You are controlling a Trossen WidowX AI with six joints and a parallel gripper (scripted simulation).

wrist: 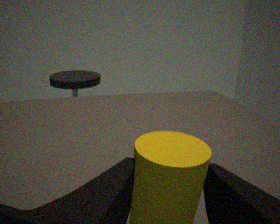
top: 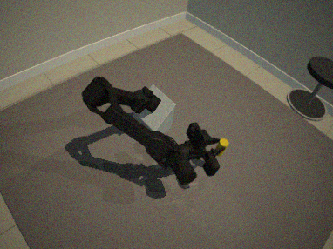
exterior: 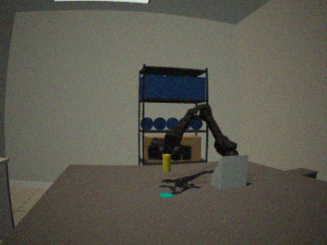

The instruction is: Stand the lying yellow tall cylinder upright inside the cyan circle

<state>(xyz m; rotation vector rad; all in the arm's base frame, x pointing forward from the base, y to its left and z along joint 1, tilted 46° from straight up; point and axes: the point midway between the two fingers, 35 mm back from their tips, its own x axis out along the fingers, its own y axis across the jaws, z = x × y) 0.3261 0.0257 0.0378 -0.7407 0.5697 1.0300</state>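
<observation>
Claw: you have the claw (wrist: 168,218) pinching the yellow tall cylinder (wrist: 168,191); in the wrist view a dark finger (wrist: 240,203) presses each side of it.
Hidden at the claw: your wrist view cuts off the cylinder's lower end and the fingertips.
Cylinder axis: you see its long axis near vertical in the exterior view (exterior: 166,163), flat round end facing up.
Cylinder position: it is raised off the surface (exterior: 107,206), carried by the arm (exterior: 216,133).
Cyan circle: it lies on the surface (exterior: 166,194), below the cylinder in the exterior view and apart from it; you cannot find it in the top view, where the arm (top: 144,135) covers that patch.
Top view: only the cylinder's top end (top: 222,144) shows past the claw.
Grey block: it stands by the arm's base (top: 159,111).
</observation>
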